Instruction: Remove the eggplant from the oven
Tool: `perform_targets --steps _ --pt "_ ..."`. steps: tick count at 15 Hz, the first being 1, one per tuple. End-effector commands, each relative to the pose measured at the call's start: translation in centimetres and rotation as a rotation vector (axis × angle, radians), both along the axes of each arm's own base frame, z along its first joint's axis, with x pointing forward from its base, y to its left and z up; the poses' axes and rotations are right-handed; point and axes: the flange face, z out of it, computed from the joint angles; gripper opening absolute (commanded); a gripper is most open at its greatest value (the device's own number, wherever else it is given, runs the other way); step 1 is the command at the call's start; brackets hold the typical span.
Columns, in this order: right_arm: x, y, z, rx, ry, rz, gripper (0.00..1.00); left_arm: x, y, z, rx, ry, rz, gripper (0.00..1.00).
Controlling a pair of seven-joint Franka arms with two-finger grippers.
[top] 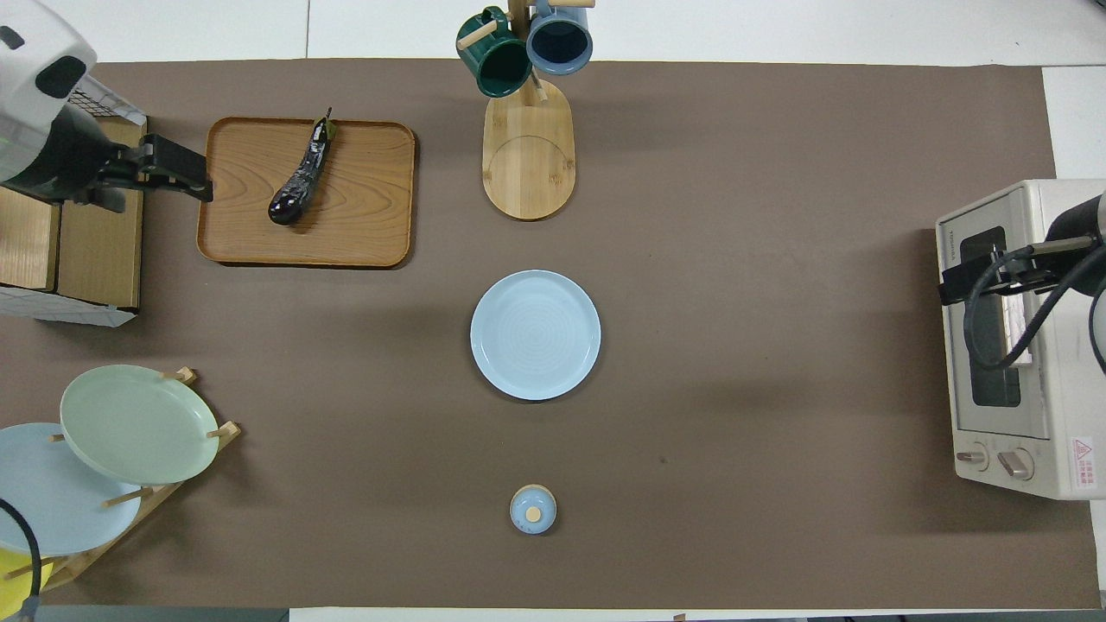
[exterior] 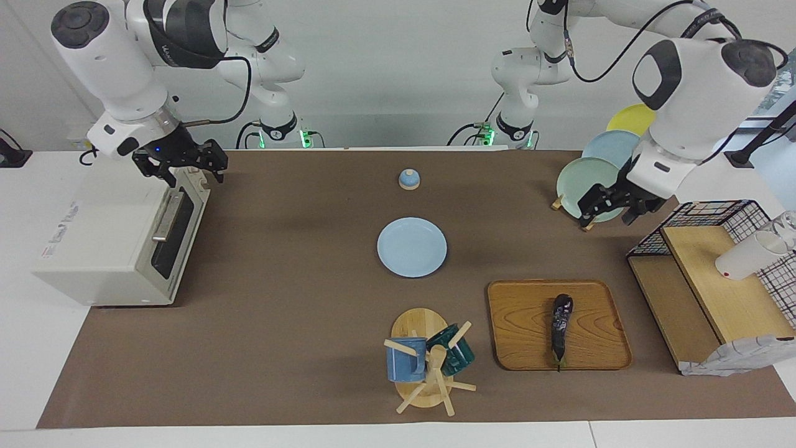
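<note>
The eggplant (exterior: 561, 326), long and dark purple, lies on a wooden tray (exterior: 522, 348) toward the left arm's end of the table; it also shows in the overhead view (top: 301, 173). The cream-white oven (exterior: 106, 249) stands at the right arm's end with its dark glass door shut; it also shows in the overhead view (top: 1020, 345). My right gripper (exterior: 189, 168) hangs open and empty over the oven's top front corner. My left gripper (exterior: 609, 211) is open and empty, in the air by the basket shelf and apart from the eggplant.
A light blue plate (exterior: 411, 246) lies mid-table, with a small blue lid (exterior: 408, 179) nearer to the robots. A mug tree (exterior: 429, 361) with two mugs stands beside the tray. A plate rack (exterior: 591, 177) and a black wire basket shelf (exterior: 715, 280) stand at the left arm's end.
</note>
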Motion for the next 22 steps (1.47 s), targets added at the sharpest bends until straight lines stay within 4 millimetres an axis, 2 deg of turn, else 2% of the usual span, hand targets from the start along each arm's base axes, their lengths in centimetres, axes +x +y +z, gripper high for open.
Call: perform_targets --steps 1,3,6,8,11,13,16,22 --pt "0.0 0.0 0.5 0.023 -0.013 -0.014 1.0 -4.7 0.6 0.9 0.037 0.061 0.007 1.0" --pt "0.3 0.1 0.7 0.022 -0.037 -0.008 1.0 -6.8 0.6 0.5 0.046 0.077 0.007 1.0" --pt "0.3 0.2 0.8 0.022 -0.042 -0.008 1.0 -8.5 0.3 -0.8 0.057 0.112 0.028 1.0" --pt "0.3 0.1 0.8 0.022 -0.042 -0.01 1.0 -8.1 0.1 -0.9 0.052 0.073 0.043 1.0" --pt "0.4 0.2 0.8 0.022 -0.045 -0.011 1.0 -6.1 -0.1 0.8 0.038 0.01 0.045 1.0" --pt "0.3 0.4 0.9 0.022 -0.045 -0.008 1.0 -6.5 0.0 1.5 0.062 0.063 0.037 1.0" --pt "0.3 0.1 0.9 0.022 -0.046 -0.01 1.0 -7.1 0.0 1.0 0.085 0.114 0.03 1.0" --pt "0.3 0.3 0.9 0.022 -0.046 -0.007 1.0 -7.1 0.0 1.3 0.08 0.11 0.027 1.0"
